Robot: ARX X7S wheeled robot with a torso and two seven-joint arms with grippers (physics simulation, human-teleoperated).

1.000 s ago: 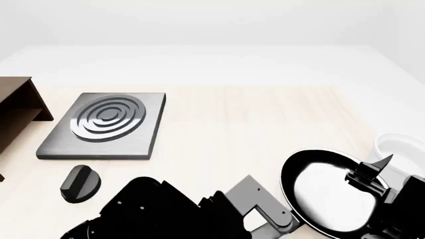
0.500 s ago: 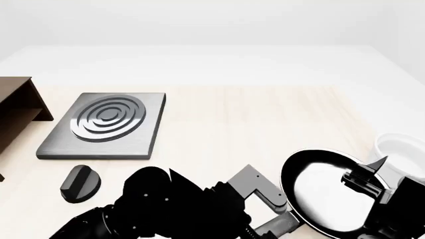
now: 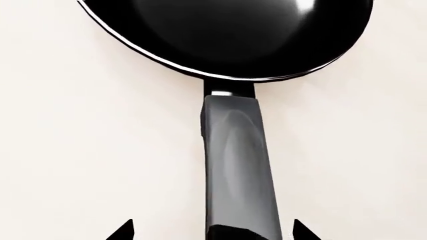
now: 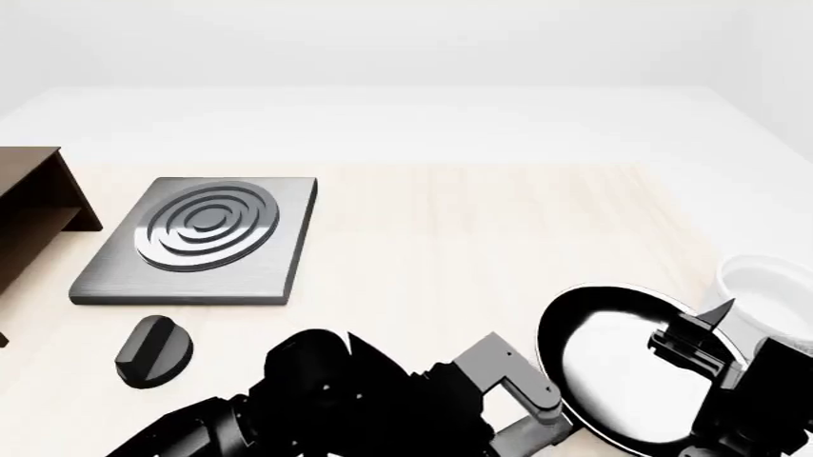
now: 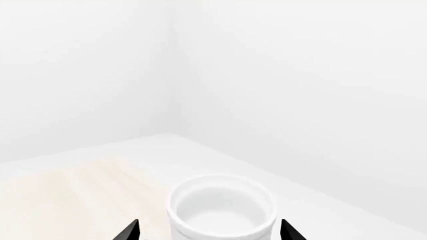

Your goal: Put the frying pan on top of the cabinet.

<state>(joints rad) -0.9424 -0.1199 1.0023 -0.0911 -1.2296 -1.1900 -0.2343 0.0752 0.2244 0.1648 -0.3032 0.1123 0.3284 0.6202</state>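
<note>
On a pale wooden table (image 4: 483,238), the glossy black pan (image 4: 623,367) sits at the near right, its long handle (image 3: 239,170) lying between the left gripper's (image 3: 212,231) spread fingertips.

Table (image 4: 508,219) holds pan (image 4: 623,371), stove plate (image 4: 204,238), bowl (image 4: 763,286), cabinet (image 4: 32,209).

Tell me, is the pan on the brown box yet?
Not yet. The round black frying pan sits on the pale wooden table, far from the dark brown wooden cabinet. The left pincer is open, lined up around the pan's long black handle, not gripping. Grabbing, lifting and carrying remain.
</note>
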